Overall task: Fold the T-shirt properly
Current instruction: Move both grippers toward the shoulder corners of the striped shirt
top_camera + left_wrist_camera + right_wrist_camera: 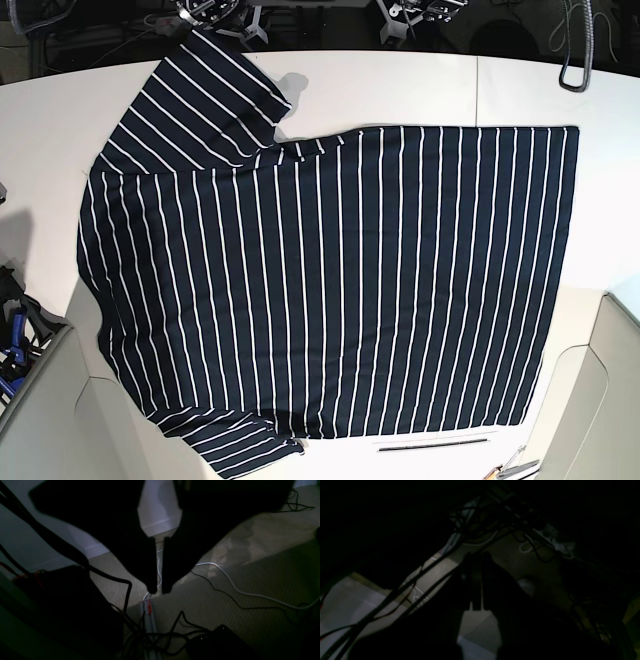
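Observation:
The T-shirt (pixel 330 280), dark navy with thin white stripes, lies spread flat on the white table (pixel 400 85) in the base view. One sleeve (pixel 200 100) reaches to the far left, the other (pixel 240 445) sits at the near left edge. Both grippers appear partly at the far edge of the base view. My left gripper (pixel 159 590) hangs off the table over carpeted floor, its fingers almost together with only a thin slit and nothing between them. In the very dark right wrist view, my right gripper (pixel 477 555) is shut and empty, also pointing at the floor. No wrist view shows the shirt.
Cables cover the floor under both grippers: a white cable (pixel 240 590), a power strip (pixel 147 612), a black box (pixel 220 640). On the table, a dark thin strip (pixel 435 443) lies beside the shirt's near edge, with small tools (pixel 510 467) at the near right corner.

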### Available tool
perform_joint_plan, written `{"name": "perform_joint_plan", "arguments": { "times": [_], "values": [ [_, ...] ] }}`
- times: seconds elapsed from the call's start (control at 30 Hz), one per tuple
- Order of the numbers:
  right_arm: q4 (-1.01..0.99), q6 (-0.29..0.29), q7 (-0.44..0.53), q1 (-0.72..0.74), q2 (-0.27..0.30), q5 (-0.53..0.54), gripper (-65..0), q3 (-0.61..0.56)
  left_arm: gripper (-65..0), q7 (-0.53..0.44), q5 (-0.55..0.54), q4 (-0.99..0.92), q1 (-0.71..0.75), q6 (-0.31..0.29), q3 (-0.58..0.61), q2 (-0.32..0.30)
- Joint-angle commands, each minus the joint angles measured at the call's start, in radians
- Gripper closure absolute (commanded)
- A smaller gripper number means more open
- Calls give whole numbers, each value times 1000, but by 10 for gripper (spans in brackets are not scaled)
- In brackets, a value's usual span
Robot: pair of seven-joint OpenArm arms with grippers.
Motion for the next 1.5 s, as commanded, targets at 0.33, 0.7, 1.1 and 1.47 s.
{"name": "perform_joint_plan", "arguments": {
  "times": [0.33, 0.7, 1.1, 1.47],
  "values": [
    [8, 10, 8, -3, -2, -3, 0, -2, -45, 2, -2, 5, 14, -10, 1, -6],
    [83, 11, 8, -80, 39, -3, 0, -2, -45, -1, -113, 71, 89, -10, 1, -94],
    [496, 11, 8, -415, 213, 2, 0, -2, -45, -1, -240, 436, 396, -115, -58, -242],
    [1048, 10, 3, -797, 441, 61, 0, 39, -45, 69, -263, 872, 761, -115, -402, -281]
  ]
}}
